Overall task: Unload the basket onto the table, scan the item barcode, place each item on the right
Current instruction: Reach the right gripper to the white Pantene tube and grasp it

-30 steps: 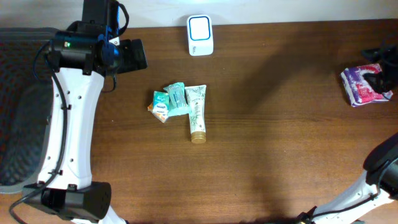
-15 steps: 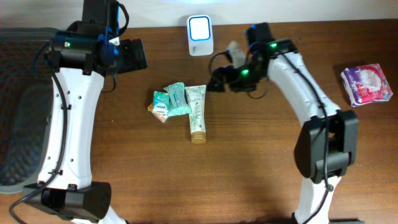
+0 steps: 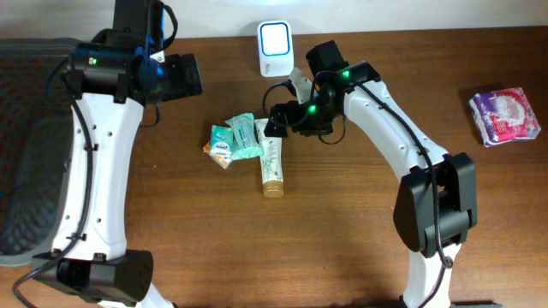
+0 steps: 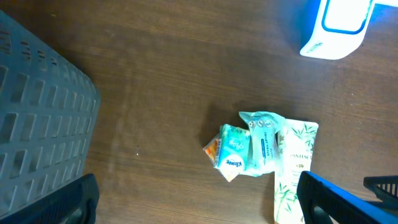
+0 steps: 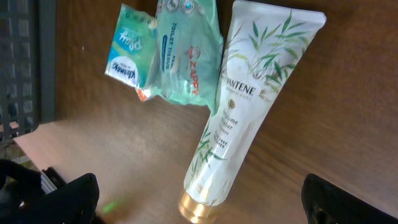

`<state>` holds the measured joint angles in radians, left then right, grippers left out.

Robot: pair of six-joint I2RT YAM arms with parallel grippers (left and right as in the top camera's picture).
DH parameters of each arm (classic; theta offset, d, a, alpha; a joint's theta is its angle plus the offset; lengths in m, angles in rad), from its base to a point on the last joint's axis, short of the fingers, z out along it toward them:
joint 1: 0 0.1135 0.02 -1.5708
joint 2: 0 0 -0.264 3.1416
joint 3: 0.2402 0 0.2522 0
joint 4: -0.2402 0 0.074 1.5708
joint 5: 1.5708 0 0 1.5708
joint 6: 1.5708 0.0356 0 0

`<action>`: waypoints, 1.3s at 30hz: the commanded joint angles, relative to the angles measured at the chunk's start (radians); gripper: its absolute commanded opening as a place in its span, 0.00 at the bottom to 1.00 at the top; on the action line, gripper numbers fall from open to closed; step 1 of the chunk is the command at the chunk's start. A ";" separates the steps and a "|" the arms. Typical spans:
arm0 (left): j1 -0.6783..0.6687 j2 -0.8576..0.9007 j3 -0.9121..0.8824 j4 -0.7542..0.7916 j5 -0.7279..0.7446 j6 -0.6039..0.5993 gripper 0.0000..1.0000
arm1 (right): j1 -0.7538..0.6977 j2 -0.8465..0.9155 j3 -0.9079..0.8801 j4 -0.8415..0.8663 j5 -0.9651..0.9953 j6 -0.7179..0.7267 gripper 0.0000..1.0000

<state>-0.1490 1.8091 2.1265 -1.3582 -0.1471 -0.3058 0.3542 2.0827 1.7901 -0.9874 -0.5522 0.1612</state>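
While the right gripper (image 3: 276,120) is hovering just above the crimped end of the shampoo tube (image 5: 249,118), its fingers are standing wide apart and gripping nothing. The tube is lying flat on the table (image 3: 360,222), below the scanner (image 3: 276,48), with its gold cap pointing away from it. The green wipes pack (image 5: 186,56) is touching the tube's edge, and a small tissue pack (image 5: 127,53) is lying just beyond that. The left gripper (image 3: 187,75) is waiting off to the side, also spread open and empty. The step in hand is probably picking up the tube. To do it well, the arm should be coming down with one finger on each long side, mid-body, keeping the nearer finger clear of the wipes pack so it is not dragging it along. No barcode is showing on the printed face, so it is likely underneath and will need turning toward the scanner.
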 commanded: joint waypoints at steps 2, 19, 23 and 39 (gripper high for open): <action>0.002 -0.003 0.010 0.002 -0.008 0.012 0.99 | 0.015 0.006 -0.021 0.051 0.027 0.005 0.99; 0.002 -0.003 0.010 0.002 -0.007 0.012 0.99 | 0.026 0.008 -0.336 0.402 -0.052 0.137 0.92; 0.002 -0.003 0.010 0.002 -0.008 0.012 0.99 | 0.040 0.008 -0.352 0.420 -0.053 0.137 0.79; 0.002 -0.003 0.010 0.002 -0.007 0.012 0.99 | 0.061 0.055 -0.299 0.360 0.032 0.247 0.04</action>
<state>-0.1490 1.8091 2.1265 -1.3582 -0.1471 -0.3058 0.4328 2.1441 1.4651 -0.5625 -0.5648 0.4175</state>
